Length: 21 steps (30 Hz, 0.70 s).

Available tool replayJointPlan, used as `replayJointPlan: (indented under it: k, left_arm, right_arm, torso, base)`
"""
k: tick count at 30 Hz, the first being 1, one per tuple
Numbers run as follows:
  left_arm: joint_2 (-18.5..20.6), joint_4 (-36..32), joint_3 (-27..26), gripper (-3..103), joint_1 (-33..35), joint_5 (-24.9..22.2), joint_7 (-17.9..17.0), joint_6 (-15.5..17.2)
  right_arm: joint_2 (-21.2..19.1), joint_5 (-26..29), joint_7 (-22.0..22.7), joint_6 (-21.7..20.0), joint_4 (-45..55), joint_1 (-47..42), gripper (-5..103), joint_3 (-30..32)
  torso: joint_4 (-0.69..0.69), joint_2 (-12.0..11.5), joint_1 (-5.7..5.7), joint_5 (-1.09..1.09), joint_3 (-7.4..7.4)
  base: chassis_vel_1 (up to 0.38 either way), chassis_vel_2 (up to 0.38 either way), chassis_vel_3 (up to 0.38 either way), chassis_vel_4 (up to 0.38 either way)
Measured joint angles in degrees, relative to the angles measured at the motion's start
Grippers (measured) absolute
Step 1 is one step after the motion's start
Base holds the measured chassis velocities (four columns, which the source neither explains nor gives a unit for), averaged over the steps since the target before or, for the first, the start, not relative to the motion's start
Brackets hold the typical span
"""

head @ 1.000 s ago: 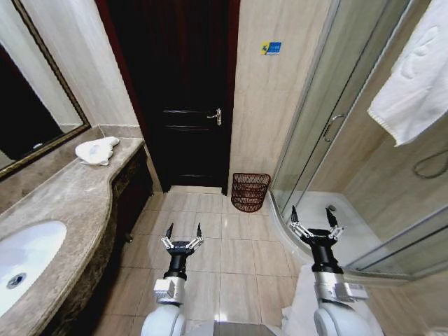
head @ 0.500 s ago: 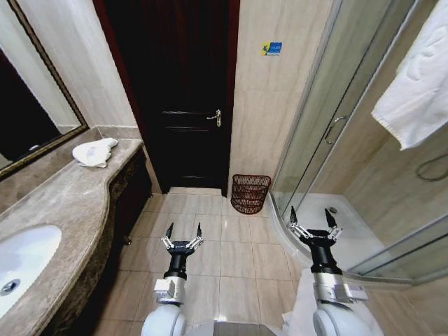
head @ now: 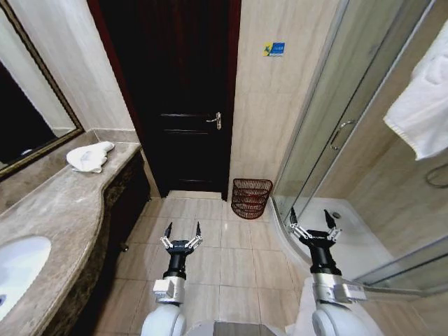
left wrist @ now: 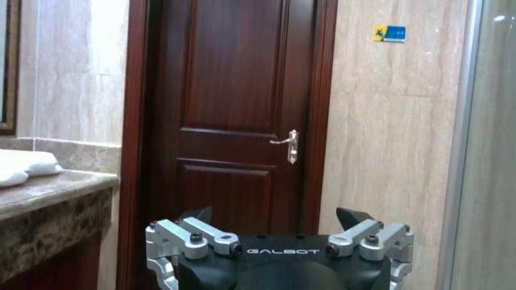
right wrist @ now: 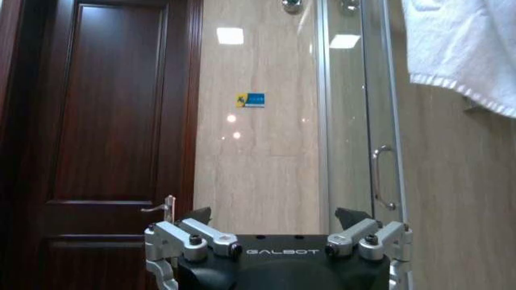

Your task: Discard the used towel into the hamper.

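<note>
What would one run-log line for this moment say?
left pincer: open, empty | right pincer: open, empty | crumpled white towel: on marble counter | reddish-brown wire hamper: floor by dark door

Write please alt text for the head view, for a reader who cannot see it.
Two open grippers, left gripper and right gripper, are held empty above a tiled bathroom floor. A wicker hamper stands by the dark door; a crumpled white towel lies on the marble counter.

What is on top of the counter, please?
On the counter a crumpled white towel lies at the far end by the mirror. A white sink is set into the near end. The sink's near part is cut off by the picture edge.
</note>
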Motion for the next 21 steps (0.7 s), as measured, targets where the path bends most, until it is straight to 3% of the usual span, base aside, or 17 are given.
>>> replayJointPlan:
  k: [12,15,18,21]
  left_arm:
    - [0.0,0.25,0.61,100,0.15,0.17,-0.03,0.06]
    - [0.01,0.2,0.57,100,0.18,0.16,0.0,0.05]
    - [0.0,-0.02,0.43,100,0.29,-0.16,0.04,0.08]
    - [0.01,-0.33,0.3,100,0.19,-0.82,-0.09,0.61]
  right_arm:
    - [0.52,-0.39,-0.18,0.61,0.28,-0.95,100,0.2]
    - [0.41,-0.66,0.02,0.54,0.02,-0.97,100,0.33]
    - [0.33,-0.96,0.38,0.45,-0.24,-0.83,100,0.3]
    - [0.34,-1.33,0.94,0.56,-0.46,-0.3,100,0.13]
  torso:
    - [0.01,0.0,0.0,0.04,0.01]
    - [-0.01,0.0,0.01,-0.05,0.0]
    - [0.03,-0.02,0.05,0.05,0.02]
    - [-0.01,-0.02,0.05,-0.04,0.01]
  base:
    - [-0.188,0.193,0.197,-0.201]
    - [-0.221,0.202,0.228,-0.225]
    - [-0.158,0.184,0.186,-0.186]
    - [-0.151,0.107,0.095,-0.114]
